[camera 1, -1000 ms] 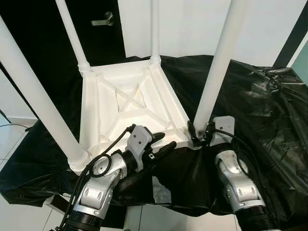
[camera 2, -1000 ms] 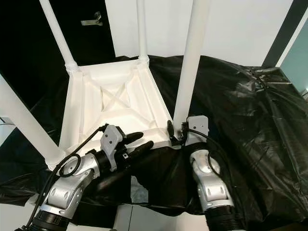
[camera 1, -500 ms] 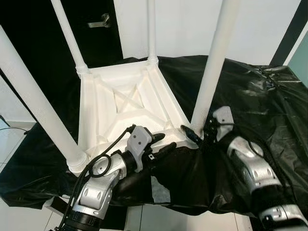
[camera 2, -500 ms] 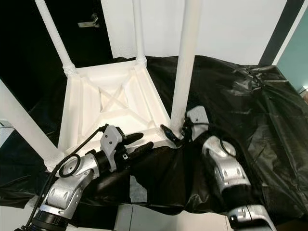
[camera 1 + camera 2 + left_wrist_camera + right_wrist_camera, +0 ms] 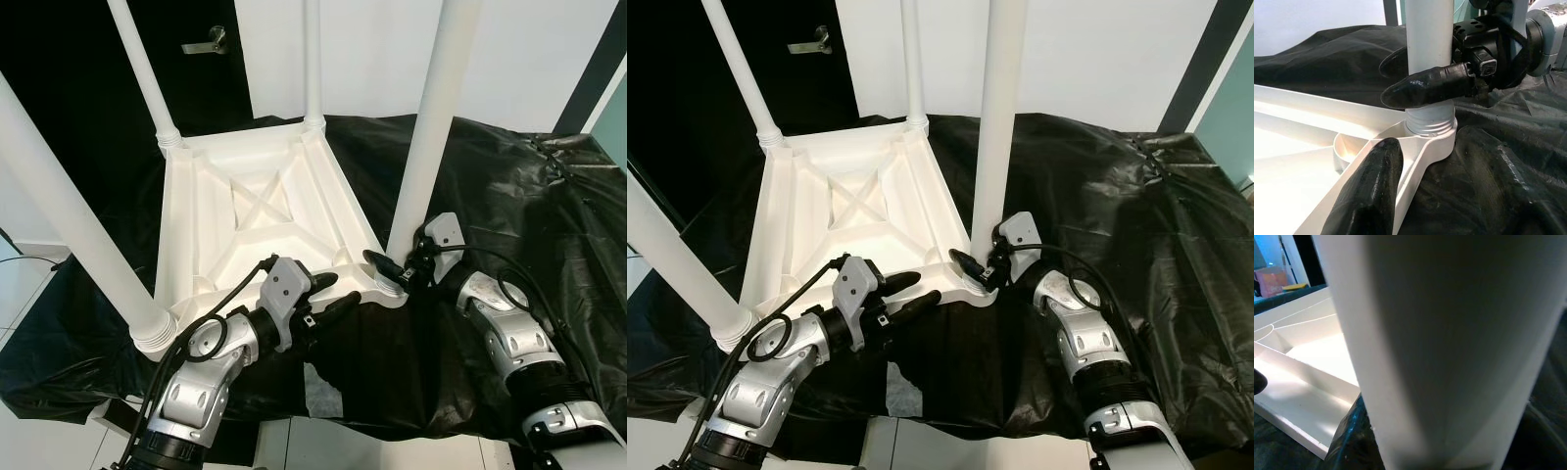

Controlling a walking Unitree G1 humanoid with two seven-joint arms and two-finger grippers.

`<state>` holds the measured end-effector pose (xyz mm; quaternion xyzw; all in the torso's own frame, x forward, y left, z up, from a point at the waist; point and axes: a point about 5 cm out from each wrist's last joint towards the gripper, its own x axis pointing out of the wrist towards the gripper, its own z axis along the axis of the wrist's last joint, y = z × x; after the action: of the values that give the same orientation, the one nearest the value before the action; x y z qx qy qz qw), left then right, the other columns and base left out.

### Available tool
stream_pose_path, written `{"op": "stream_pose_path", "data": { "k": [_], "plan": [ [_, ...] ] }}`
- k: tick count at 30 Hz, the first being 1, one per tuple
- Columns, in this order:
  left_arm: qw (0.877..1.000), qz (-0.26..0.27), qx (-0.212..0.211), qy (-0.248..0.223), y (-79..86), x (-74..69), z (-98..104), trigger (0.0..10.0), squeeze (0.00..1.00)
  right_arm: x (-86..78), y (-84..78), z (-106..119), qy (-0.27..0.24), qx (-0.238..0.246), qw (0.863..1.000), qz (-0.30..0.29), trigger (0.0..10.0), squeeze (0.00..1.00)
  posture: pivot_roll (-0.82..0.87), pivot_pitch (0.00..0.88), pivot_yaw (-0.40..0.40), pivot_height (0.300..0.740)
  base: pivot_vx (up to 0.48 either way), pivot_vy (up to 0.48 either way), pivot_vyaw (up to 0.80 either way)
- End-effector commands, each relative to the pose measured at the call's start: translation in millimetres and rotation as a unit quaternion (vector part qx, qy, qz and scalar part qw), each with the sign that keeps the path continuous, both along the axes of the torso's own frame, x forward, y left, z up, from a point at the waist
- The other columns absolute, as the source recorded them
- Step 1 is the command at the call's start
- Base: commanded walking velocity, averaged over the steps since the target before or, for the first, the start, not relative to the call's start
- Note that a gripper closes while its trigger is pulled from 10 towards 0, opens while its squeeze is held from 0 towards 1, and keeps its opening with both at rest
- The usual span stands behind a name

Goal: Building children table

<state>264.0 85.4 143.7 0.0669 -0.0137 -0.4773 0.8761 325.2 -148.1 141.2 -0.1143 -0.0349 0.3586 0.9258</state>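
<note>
We see a white children's table (image 5: 260,211) lying upside down on a surface covered with black plastic sheet (image 5: 509,206), its four legs pointing up. It sits on the left part of the sheet, near the front edge. At the front left corner of the table stands the near left leg (image 5: 69,211). Next, our left gripper (image 5: 328,294) rests at the table's front rim (image 5: 323,284), its two fingers (image 5: 1371,191) spread narrowly, holding nothing, one of them lying along the rim. Further right, the near right leg (image 5: 431,127) rises from the front right corner socket. Our right gripper (image 5: 392,272) is closed around the base of that leg, just above the socket, one finger (image 5: 1430,85) pressed against it.
</note>
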Motion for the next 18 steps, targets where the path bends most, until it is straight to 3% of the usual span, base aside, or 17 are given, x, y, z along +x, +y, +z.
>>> {"op": "stream_pose_path", "data": {
  "k": [1,2,5,6,8,12,14,17,18],
  "plan": [
    [1.000,0.011,0.003,0.004,1.4,-1.6,-2,10.0,0.00,-3.1,-2.5,-13,0.021,-0.015,1.000,-0.015,0.0,0.00,0.04,0.000,0.004,0.740,0.000,0.000,0.00],
    [1.000,0.011,0.004,0.004,1.2,-1.4,-2,10.0,0.00,-2.9,-4.5,-15,0.024,-0.012,0.999,-0.039,4.9,0.00,0.04,0.000,0.004,0.740,0.000,0.000,0.00],
    [1.000,0.011,0.004,0.003,1.2,-1.2,-3,10.0,0.00,-2.5,-5.7,-16,0.026,-0.010,0.998,-0.054,4.9,0.00,0.04,0.000,0.004,0.740,0.000,0.000,0.00],
    [1.000,0.010,0.003,0.003,0.8,-1.4,-2,10.0,0.00,-3.4,-5.2,-16,0.025,-0.001,0.997,-0.067,10.0,0.00,0.04,0.000,0.005,0.740,0.000,0.000,0.00],
    [1.000,0.010,0.003,0.003,0.8,-1.4,-2,10.0,0.00,-3.4,-5.2,-16,0.025,-0.001,0.997,-0.067,10.0,0.00,0.04,0.000,0.005,0.740,0.000,0.000,0.00],
    [1.000,0.010,0.006,0.004,1.4,-1.3,-4,10.0,0.00,-11.4,3.8,-24,0.017,0.005,0.986,-0.165,10.0,0.00,0.03,0.000,0.005,0.740,0.000,0.000,0.00],
    [1.000,0.011,0.006,0.004,1.5,-1.4,-4,10.0,0.00,-12.5,4.9,-25,0.015,0.004,0.984,-0.179,10.0,0.00,0.03,0.000,0.005,0.740,0.000,0.000,0.00],
    [1.000,0.011,0.008,0.002,1.4,-1.6,-4,10.0,0.00,-15.9,12.6,-28,0.030,0.057,0.962,-0.266,10.0,0.00,0.04,0.000,0.003,0.740,0.000,0.000,0.00],
    [1.000,0.011,0.008,0.002,1.4,-1.6,-4,10.0,0.00,-15.9,12.6,-28,0.030,0.057,0.962,-0.266,10.0,0.00,0.04,0.000,0.003,0.740,0.000,0.000,0.00]
  ]
}}
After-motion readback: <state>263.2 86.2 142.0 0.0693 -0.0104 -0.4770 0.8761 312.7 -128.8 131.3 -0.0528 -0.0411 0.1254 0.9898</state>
